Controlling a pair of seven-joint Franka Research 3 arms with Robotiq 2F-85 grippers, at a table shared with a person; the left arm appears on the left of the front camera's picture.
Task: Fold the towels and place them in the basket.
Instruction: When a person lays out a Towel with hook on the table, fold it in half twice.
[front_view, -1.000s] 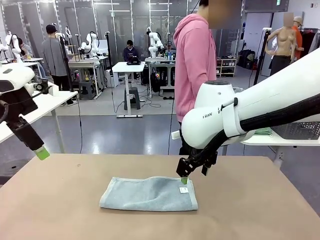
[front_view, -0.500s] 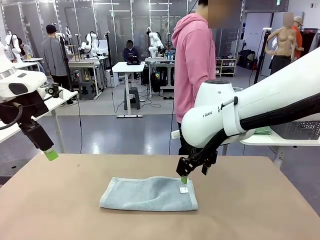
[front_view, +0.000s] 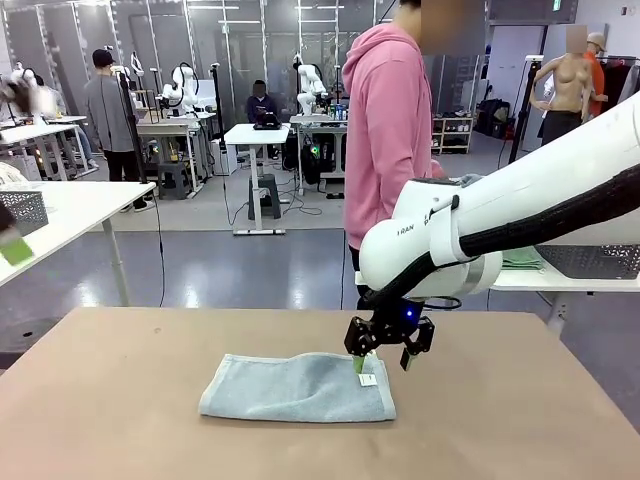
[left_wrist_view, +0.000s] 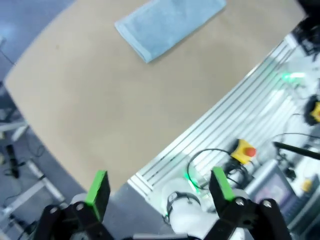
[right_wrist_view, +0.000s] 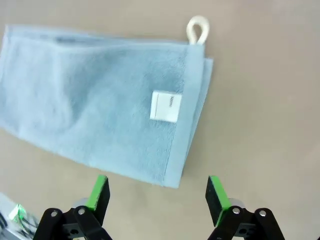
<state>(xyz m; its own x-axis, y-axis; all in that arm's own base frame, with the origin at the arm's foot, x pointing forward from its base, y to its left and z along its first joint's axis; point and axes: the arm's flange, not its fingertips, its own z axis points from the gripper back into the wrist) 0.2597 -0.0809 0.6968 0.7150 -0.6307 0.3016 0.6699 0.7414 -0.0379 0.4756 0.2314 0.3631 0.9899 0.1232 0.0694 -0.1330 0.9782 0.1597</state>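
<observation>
A light grey-blue towel (front_view: 298, 388) lies folded on the brown table (front_view: 120, 400), its white label (front_view: 368, 380) at the right end. My right gripper (front_view: 379, 358) hangs open just above that end. In the right wrist view the towel (right_wrist_view: 95, 107), its label (right_wrist_view: 165, 106) and a white loop (right_wrist_view: 197, 29) lie ahead of the open right gripper (right_wrist_view: 157, 194). High above the table's near edge, my left gripper (left_wrist_view: 160, 186) is open and empty, with the towel (left_wrist_view: 170, 22) far off. A blurred green fingertip (front_view: 14, 248) shows at the front view's left edge.
A person in a pink hoodie (front_view: 388, 120) stands behind the table. A dark mesh basket (front_view: 598, 260) sits beside green folded towels (front_view: 522, 262) on the white table at right. Another mesh basket (front_view: 25, 210) stands on the left white table. Aluminium rails and a red stop button (left_wrist_view: 243, 149) lie below the near edge.
My left arm has swung away to the left, almost out of the front view. The right gripper has turned and shifted slightly left over the towel's label end.
</observation>
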